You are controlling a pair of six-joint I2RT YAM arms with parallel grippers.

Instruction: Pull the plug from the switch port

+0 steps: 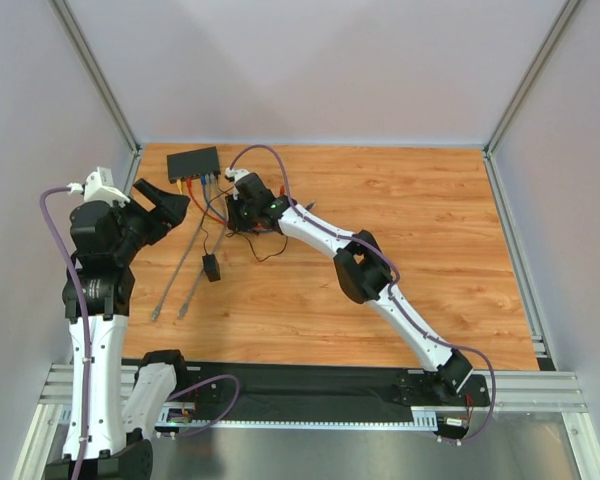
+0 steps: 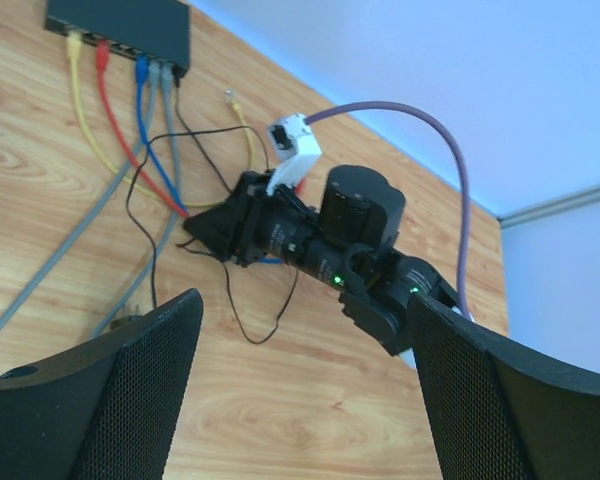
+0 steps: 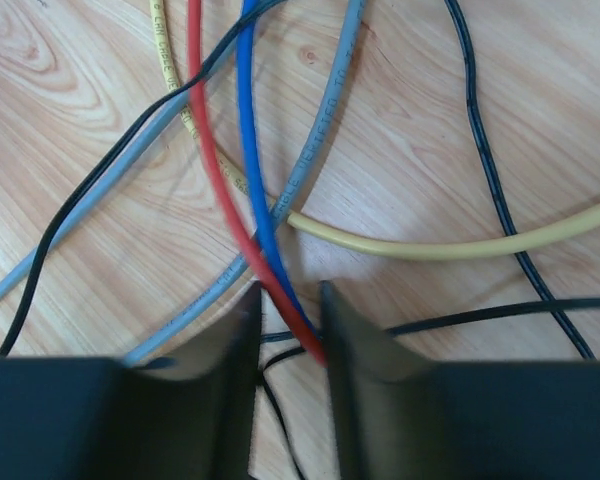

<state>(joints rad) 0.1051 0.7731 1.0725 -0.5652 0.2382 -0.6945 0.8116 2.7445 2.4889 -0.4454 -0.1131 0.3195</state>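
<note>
The black switch [image 1: 196, 163] lies at the table's far left, also in the left wrist view [image 2: 120, 30]. Yellow [image 2: 73, 42], red [image 2: 101, 55], blue [image 2: 140, 68] and grey [image 2: 158, 72] plugs sit in its ports. My right gripper [image 3: 290, 300] is down on the table among the cables. Its jaws stand a narrow gap apart, astride the red cable [image 3: 220, 190] and blue cable [image 3: 252, 170]; the red one touches the right finger, with wood showing beside the left one. My left gripper [image 2: 305, 300] hangs wide open and empty, left of the switch [image 1: 165, 205].
A small black adapter block [image 1: 211, 267] on a thin black wire lies below the switch. Grey cables [image 1: 175, 280] trail toward the near left. A loose yellow cable end [image 2: 232, 99] lies right of the switch. Grey walls and metal rails border the table.
</note>
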